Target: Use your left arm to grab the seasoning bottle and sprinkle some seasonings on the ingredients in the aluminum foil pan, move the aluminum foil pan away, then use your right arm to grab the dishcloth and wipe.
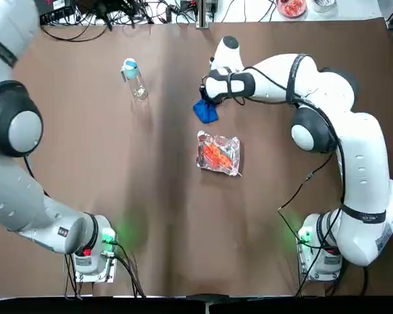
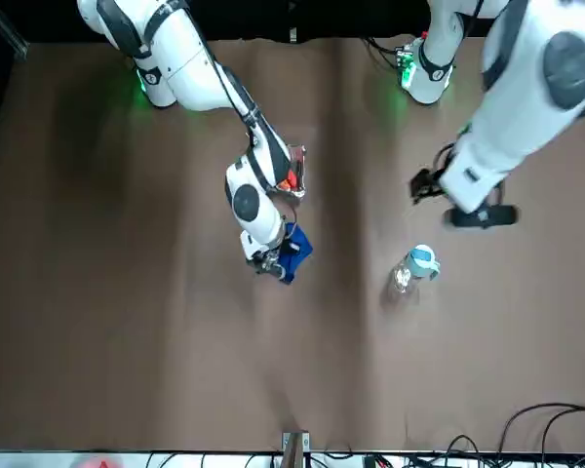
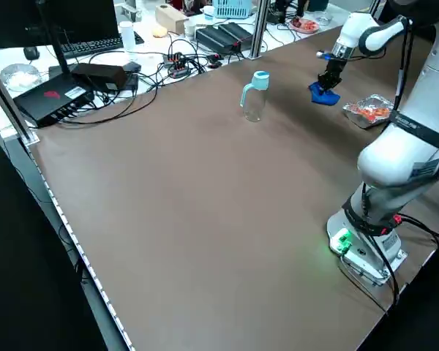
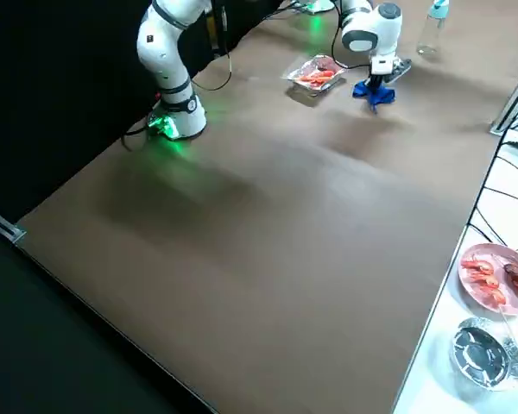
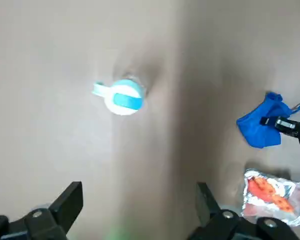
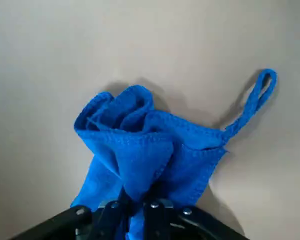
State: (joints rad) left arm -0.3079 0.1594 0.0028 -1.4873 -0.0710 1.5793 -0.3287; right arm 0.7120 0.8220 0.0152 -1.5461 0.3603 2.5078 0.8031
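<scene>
My right jaws pinch the bunched blue dishcloth (image 6: 125, 150); I should press it evenly on the desk (image 1: 183, 248), wiping clear of the foil pan (image 1: 232, 145) nearby. My left jaws hang spread, near the upright seasoning bottle (image 5: 126, 97)

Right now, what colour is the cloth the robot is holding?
The cloth is blue, best seen in the right wrist view.

Your right end effector (image 4: 378, 82) holds a blue cloth (image 4: 375, 94) over the worktop (image 4: 268, 259), near the shiny foil pan (image 4: 316, 74) with orange-red food.
</scene>
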